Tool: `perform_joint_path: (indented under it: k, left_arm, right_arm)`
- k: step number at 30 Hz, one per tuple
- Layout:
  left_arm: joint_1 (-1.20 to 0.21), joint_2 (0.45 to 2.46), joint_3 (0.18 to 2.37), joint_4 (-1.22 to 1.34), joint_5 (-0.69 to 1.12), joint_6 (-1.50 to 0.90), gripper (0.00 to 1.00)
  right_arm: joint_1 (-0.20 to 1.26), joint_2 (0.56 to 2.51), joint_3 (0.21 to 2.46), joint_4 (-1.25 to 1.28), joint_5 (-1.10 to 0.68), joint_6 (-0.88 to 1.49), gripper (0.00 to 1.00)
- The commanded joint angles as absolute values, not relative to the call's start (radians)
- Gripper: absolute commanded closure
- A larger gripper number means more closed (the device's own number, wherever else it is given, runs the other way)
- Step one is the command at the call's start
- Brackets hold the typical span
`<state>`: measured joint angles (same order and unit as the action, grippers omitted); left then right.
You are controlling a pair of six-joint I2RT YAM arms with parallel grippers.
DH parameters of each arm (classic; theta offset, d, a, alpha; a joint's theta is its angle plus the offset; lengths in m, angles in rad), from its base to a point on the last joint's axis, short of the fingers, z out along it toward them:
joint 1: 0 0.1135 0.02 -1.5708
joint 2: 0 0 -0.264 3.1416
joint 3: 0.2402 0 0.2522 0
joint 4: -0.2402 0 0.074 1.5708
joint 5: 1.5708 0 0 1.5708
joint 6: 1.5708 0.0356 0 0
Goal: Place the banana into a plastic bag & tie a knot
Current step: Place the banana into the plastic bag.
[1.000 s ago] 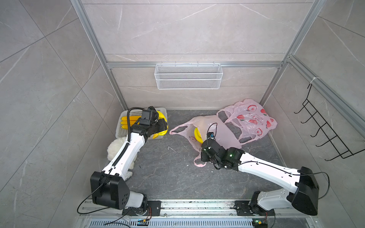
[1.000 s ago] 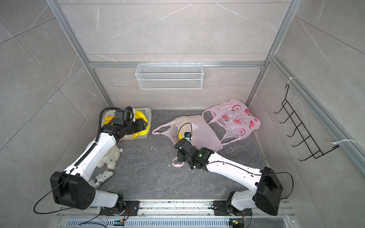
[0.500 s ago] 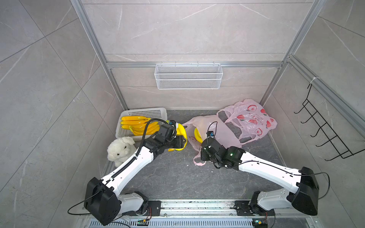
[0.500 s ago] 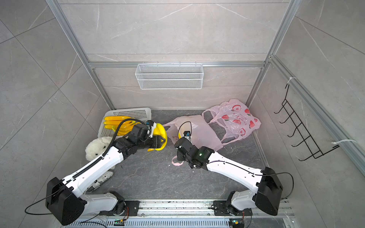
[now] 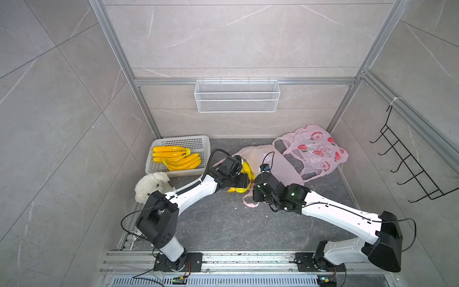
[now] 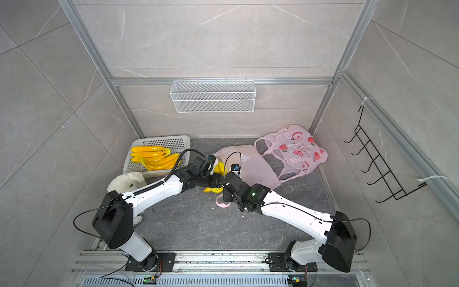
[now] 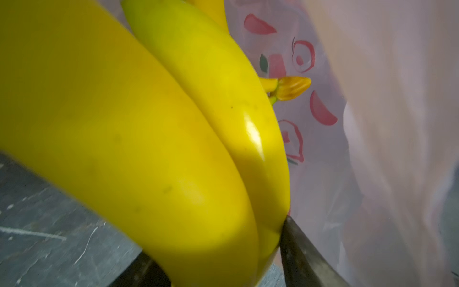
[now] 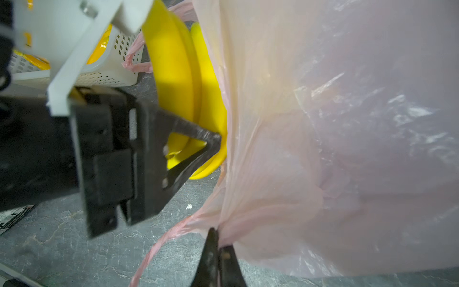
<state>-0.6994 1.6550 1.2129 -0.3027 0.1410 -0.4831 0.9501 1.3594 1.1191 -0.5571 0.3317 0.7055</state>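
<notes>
Banana bunch [image 7: 149, 149] is clamped in the jaws of the left gripper [image 7: 218, 261], right at the mouth of the pink plastic bag [image 8: 323, 124]. The right gripper [image 8: 218, 248] pinches the bag's bunched edge tight

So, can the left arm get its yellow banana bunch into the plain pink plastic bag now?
Probably yes. The right jaws, shut on the plain pink plastic bag, hold its mouth up; the yellow banana bunch in the left jaws is at that mouth, nothing between.
</notes>
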Motion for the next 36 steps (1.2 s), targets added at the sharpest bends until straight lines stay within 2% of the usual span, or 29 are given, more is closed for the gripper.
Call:
perform_joint_path:
  k: [1,8,17,24,36]
  left_arm:
    - [-0.693,1.708,1.315,-0.243,0.17,-0.516,0.63]
    - [-0.663,1.834,1.45,-0.264,0.199,-0.585,0.63]
    - [-0.706,1.969,1.524,-0.228,0.265,-0.674,0.57]
    - [-0.742,1.979,1.514,-0.251,0.264,-0.66,0.33]
    - [-0.783,1.904,1.426,-0.267,0.275,-0.641,0.15]
  right_arm:
    - [0.959,1.333,1.105,-0.568,0.324,0.689,1.0]
    - [0.963,1.334,1.077,-0.554,0.317,0.684,1.0]
    - [0.964,1.341,1.067,-0.542,0.339,0.698,1.0]
    - [0.961,1.337,1.031,-0.544,0.374,0.737,1.0]
    - [0.944,1.329,1.016,-0.556,0.399,0.773,1.0]
